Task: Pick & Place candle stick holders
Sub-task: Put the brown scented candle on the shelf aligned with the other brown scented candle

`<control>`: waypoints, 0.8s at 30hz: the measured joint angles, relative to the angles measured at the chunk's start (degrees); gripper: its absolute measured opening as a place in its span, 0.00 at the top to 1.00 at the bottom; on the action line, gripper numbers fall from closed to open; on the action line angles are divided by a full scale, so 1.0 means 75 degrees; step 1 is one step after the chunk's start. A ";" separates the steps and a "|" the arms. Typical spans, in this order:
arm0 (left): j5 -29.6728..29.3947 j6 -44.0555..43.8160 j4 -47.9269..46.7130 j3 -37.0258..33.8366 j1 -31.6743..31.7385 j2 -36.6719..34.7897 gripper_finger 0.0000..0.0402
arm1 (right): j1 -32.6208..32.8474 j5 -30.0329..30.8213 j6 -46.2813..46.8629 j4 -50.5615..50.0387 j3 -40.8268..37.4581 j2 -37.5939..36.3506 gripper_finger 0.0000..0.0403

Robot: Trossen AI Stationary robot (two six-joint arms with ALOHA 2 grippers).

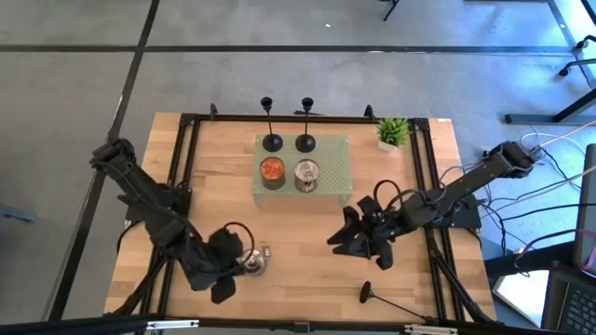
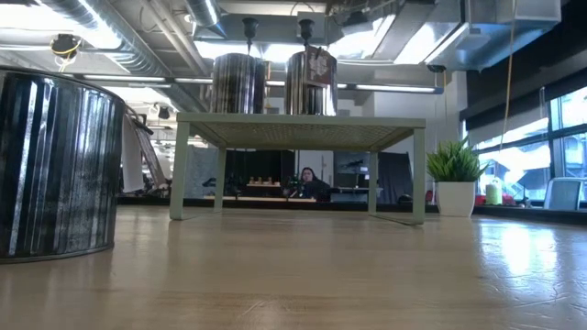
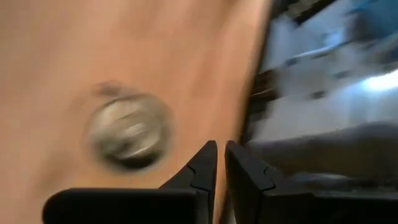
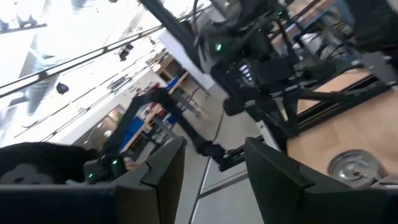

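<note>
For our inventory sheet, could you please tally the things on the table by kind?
Candle stick holders: 3
Tin cans: 3
Potted plant: 1
Green rack: 1
Total: 8

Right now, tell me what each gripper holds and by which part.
Nothing is held. The left gripper has its fingers almost together with nothing between them, beside a silver tin can. The right gripper is open and empty.
</note>
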 joint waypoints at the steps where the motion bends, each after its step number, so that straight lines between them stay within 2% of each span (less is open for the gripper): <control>1: 0.0004 -0.0098 -0.0469 0.0068 0.0003 0.0043 0.94 | 0.0002 0.0095 0.0017 -0.0017 0.0000 0.0018 0.57; 7: 0.0118 -0.0880 -0.2084 0.0104 0.0196 0.0071 0.89 | 0.0000 0.0675 -0.0003 -0.0195 0.0000 0.0049 0.57; 11: 0.0108 -0.1286 -0.2432 0.0104 0.0535 0.0071 0.83 | 0.0000 0.0809 -0.0009 -0.0302 0.0000 0.0049 0.57; 16: 0.0415 -0.1728 -0.2328 0.0049 0.1060 0.0064 0.77 | 0.0000 0.1050 -0.0054 -0.0308 -0.0001 0.0049 0.57; 21: 0.1125 -0.2053 -0.1331 -0.0688 0.1270 0.0065 0.73 | 0.0000 0.1319 -0.0096 -0.0308 -0.0003 0.0049 0.57; 24: 0.1062 -0.2314 -0.0870 -0.1169 0.1186 0.0071 0.71 | 0.0000 0.1344 -0.0096 -0.0309 -0.0001 0.0049 0.57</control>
